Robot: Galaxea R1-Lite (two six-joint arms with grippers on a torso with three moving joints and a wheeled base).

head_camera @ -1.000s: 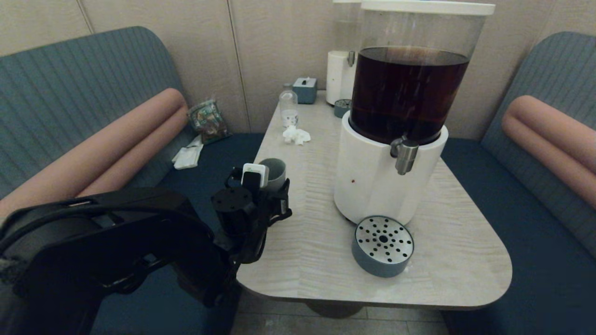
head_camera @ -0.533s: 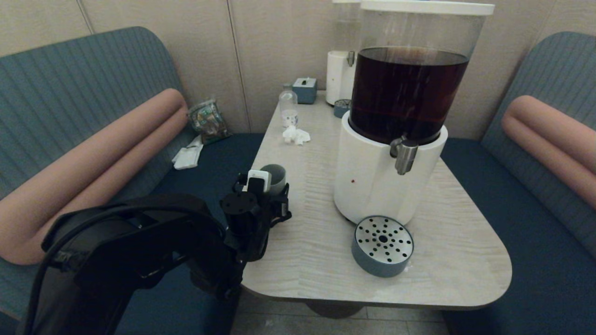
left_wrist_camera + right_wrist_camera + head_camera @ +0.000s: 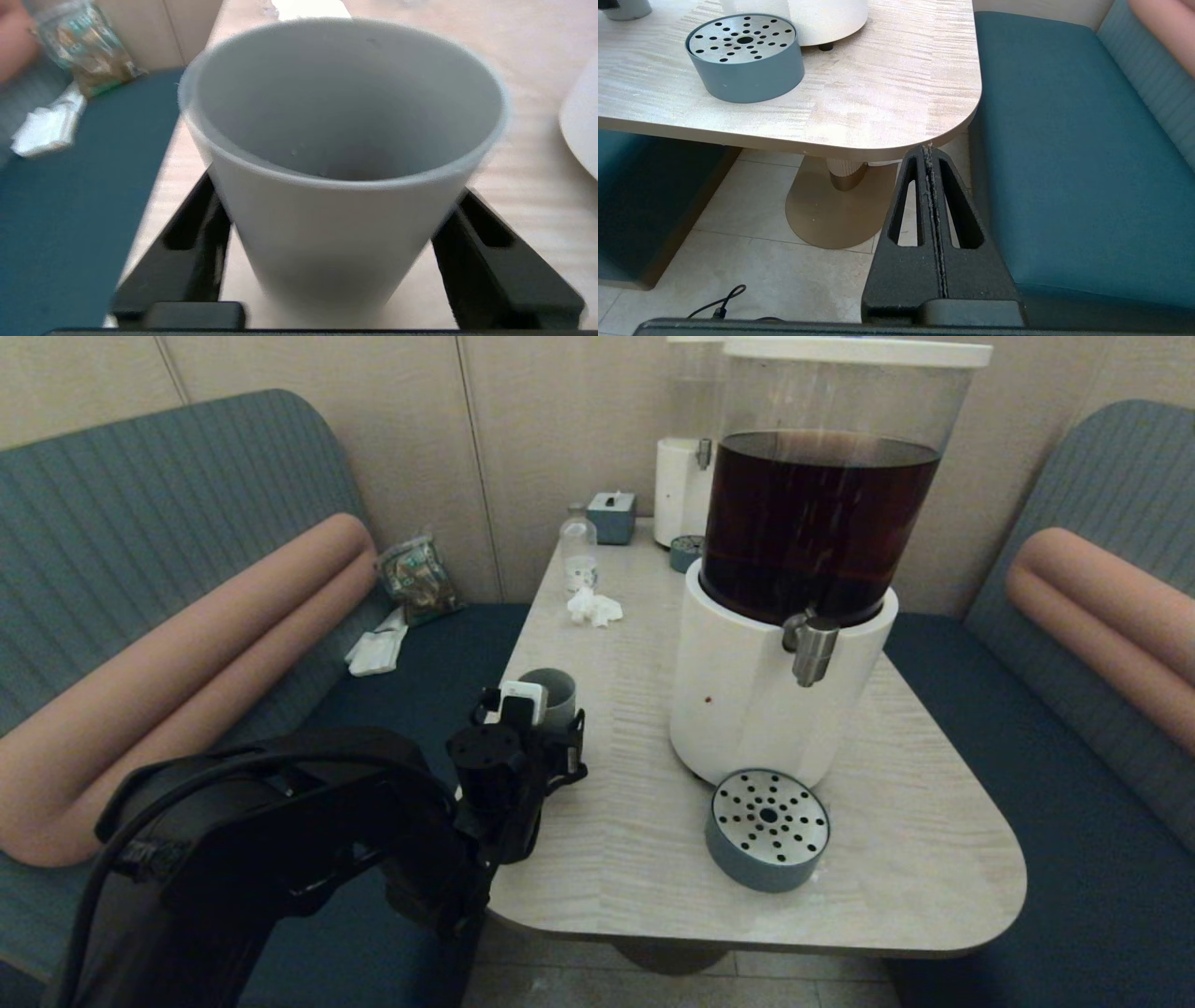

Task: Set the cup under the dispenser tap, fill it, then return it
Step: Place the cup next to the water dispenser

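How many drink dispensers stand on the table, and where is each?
2. The big dispenser, holding dark liquid, stands mid-table behind the tray. The small white dispenser stands at the far end by the wall, partly hidden behind the big one.

Bare table (image 3: 616,784) lies open to you between cup (image 3: 555,695) at left edge and dispenser base (image 3: 747,700). Round tray (image 3: 767,829) sits under dispenser tap (image 3: 810,649), occupying spot below spout. Far end blocked: tissue wad (image 3: 594,607), bottle (image 3: 579,553), small box (image 3: 611,516), smaller dispenser (image 3: 680,490).
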